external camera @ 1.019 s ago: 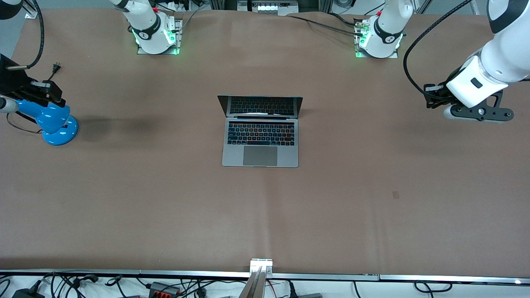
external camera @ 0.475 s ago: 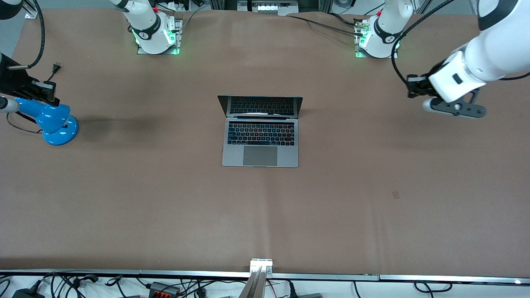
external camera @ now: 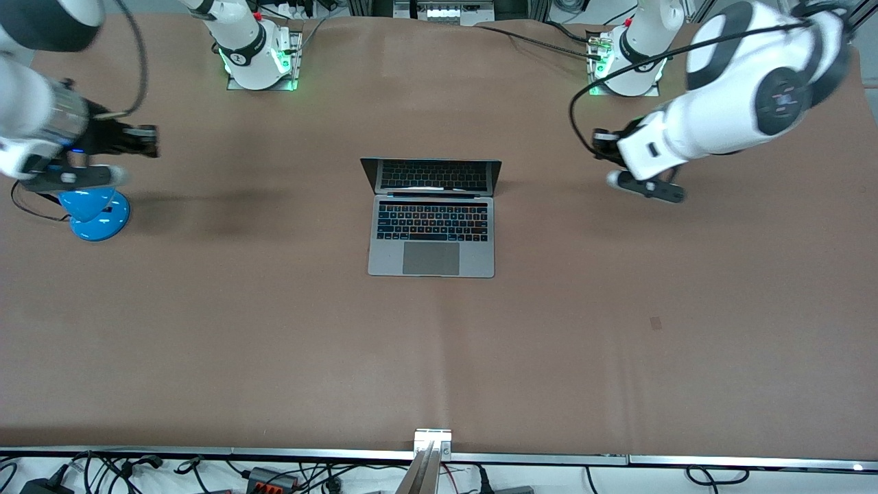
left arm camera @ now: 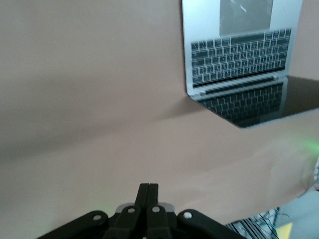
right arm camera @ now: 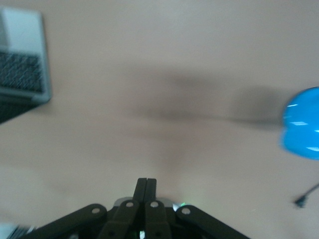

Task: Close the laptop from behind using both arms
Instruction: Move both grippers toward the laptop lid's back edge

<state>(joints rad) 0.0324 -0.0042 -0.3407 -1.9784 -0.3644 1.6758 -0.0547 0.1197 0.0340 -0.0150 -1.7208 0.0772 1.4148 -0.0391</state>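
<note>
Two glossy white jointed arms w/ dark grey bands at the joints. Left arm (external camera: 748,103): big round dark cap on the elbow w/ a small red-blue mark, black cable looping from wrist to upper link, white wrist block w/ small dark slot, black bracket beneath. Right arm (external camera: 34,123): white shell, dark elbow band, black wrist hardware, black cable arcing overhead. Bases white w/ black ring, green lights, metal plates. Left gripper (left arm camera: 147,191) & right gripper (right arm camera: 146,185): black, screw heads on linkage, jaws pressed together.

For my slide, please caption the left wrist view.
Shut left gripper over bare table, facing the open laptop.
</note>
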